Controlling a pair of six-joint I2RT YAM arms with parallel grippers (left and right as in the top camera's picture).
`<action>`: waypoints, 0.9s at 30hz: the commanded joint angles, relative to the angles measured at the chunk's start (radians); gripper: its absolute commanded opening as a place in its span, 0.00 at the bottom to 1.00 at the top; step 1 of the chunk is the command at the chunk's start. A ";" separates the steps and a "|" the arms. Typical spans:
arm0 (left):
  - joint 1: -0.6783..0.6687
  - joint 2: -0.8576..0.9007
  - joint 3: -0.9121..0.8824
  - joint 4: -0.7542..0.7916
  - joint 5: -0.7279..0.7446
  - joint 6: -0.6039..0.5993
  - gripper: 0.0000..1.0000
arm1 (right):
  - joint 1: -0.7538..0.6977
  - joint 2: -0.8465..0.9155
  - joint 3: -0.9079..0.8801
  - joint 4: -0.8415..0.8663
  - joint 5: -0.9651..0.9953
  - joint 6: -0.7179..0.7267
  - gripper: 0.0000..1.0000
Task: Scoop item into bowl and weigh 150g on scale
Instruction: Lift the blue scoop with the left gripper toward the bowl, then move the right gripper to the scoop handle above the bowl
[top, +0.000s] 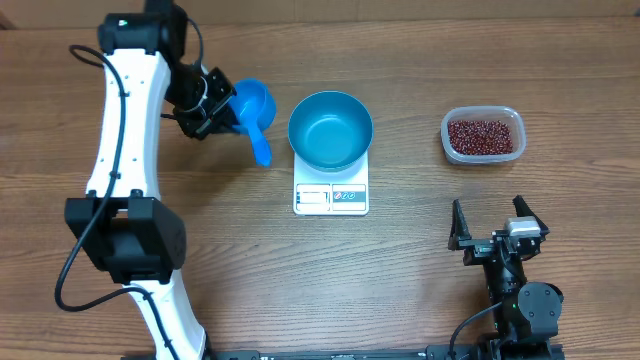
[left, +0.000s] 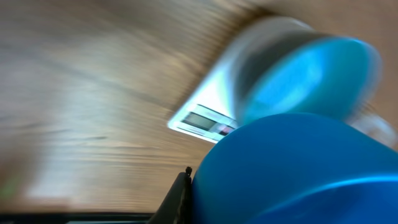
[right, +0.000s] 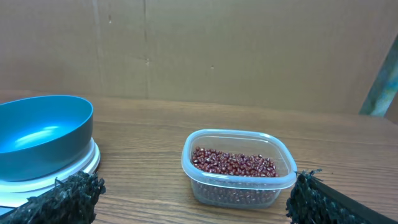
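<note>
The teal-blue bowl stands empty on the white scale. The item, dark red-brown beans, fills a clear plastic tub at the right. My left gripper hangs left of the bowl, shut on a small blue scoop, whose handle points toward the table's front. The left wrist view is blurred; one dark finger lies against the scoop, with the bowl and scale beyond. My right gripper stands open and empty, in front of the tub.
A bare wooden table lies between the scale and my right gripper. A brown cardboard wall stands behind the table in the right wrist view. My left arm's white links run down the left side.
</note>
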 joint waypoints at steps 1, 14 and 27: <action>-0.092 -0.029 0.024 -0.026 -0.313 -0.205 0.05 | -0.002 -0.010 -0.010 0.005 -0.006 -0.008 1.00; -0.367 -0.087 0.024 -0.041 -0.470 -0.516 0.04 | -0.002 -0.010 -0.010 0.005 -0.006 -0.009 1.00; -0.457 -0.087 0.024 -0.046 -0.496 -0.613 0.04 | -0.002 -0.010 -0.010 0.005 -0.006 -0.008 1.00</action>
